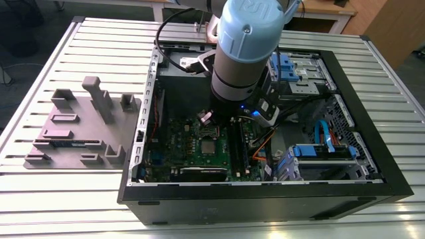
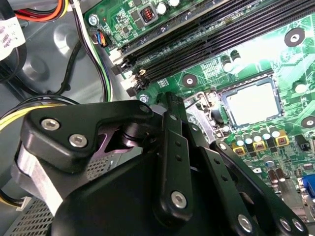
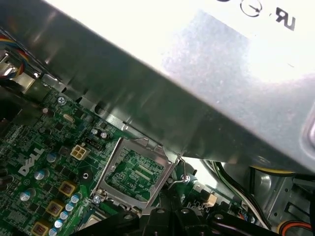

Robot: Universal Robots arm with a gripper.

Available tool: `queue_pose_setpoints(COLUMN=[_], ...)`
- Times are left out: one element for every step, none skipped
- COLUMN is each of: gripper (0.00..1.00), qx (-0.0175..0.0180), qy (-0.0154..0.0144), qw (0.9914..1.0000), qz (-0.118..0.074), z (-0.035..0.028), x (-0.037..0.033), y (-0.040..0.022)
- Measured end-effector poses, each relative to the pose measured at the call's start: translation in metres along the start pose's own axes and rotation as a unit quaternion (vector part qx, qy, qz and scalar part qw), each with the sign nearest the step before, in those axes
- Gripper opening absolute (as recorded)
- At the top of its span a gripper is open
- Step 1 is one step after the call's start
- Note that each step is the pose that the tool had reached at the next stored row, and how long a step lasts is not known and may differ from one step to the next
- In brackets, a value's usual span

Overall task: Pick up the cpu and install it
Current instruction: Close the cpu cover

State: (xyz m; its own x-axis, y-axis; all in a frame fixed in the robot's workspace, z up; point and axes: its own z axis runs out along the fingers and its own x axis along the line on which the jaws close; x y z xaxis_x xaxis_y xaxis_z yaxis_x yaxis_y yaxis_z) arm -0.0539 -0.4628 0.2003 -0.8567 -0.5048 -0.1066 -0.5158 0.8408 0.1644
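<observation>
1. At the exterior view's left, a grey moulded plastic fixture tray (image 1: pixel 73 132) with upright posts and shallow pockets lies on the ribbed silver metal worktop (image 1: pixel 40 209).
2. Just to the tray's right is an open black steel computer case (image 1: pixel 265 206). A green rectangular motherboard (image 1: pixel 176 149) lies flat on the case floor.
3. The cpu (image 1: pixel 209 147), a small flat square chip with a shiny silver top, sits near the middle of the motherboard. In the second wrist view the cpu (image 2: pixel 251 104) lies level inside the dark square socket (image 2: pixel 246 84).
4. In the first wrist view, the socket's silver hinged metal frame (image 3: pixel 132 172) is swung open, and green board shows through its square opening.
5. The grey robot arm (image 1: pixel 249 45) with a pale blue cap stands over the case, above the socket. Its black pincer (image 2: pixel 171 105) hangs near the socket's edge, apart from the cpu. The pincer is pressed together.
6. Long black memory slots (image 2: pixel 206 44) run alongside the socket.
7. Toward the exterior view's right, an orange cable (image 1: pixel 261 145) crosses the case floor beside blue plastic drive cages (image 1: pixel 325 152).
</observation>
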Motion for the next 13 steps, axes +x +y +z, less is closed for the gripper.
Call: queue_pose_setpoints(gripper=[0.11, 0.11, 0.11, 0.11, 0.11, 0.11, 0.11, 0.11, 0.11, 0.11, 0.11, 0.11, 0.11], qx=[0.0, 0.0, -0.0001, 0.0, 0.0, 0.0, 0.0, 0.0, 0.0, 0.0, 0.0, 0.0, -0.0001], qy=[0.0, -0.0001, -0.0001, -0.0001, 0.0, 0.0, 0.0, 0.0, 0.0, 0.0, 0.0, -0.0001, -0.0001], qw=[1.0, 1.0, 1.0, 1.0, 1.0, 1.0, 1.0, 1.0, 1.0, 1.0, 1.0, 1.0, 1.0], qz=[0.0, 0.0, 0.0, 0.0, 0.0, 0.0, 0.0, 0.0, 0.0, 0.0, 0.0, 0.0, 0.0], z=[-0.0006, -0.0009, -0.0013, -0.0018, -0.0023, -0.0028, -0.0034, -0.004, -0.0048, -0.0056, -0.0064, -0.0072, -0.008], x=[0.0, 0.0001, 0.0002, 0.0003, 0.0004, 0.0005, 0.0006, 0.0007, 0.0008, 0.0009, 0.001, 0.0011, 0.0013], y=[-0.0002, -0.0003, -0.0004, -0.0007, -0.0008, -0.001, -0.0012, -0.0014, -0.0016, -0.0017, -0.0019, -0.0021, -0.0024])
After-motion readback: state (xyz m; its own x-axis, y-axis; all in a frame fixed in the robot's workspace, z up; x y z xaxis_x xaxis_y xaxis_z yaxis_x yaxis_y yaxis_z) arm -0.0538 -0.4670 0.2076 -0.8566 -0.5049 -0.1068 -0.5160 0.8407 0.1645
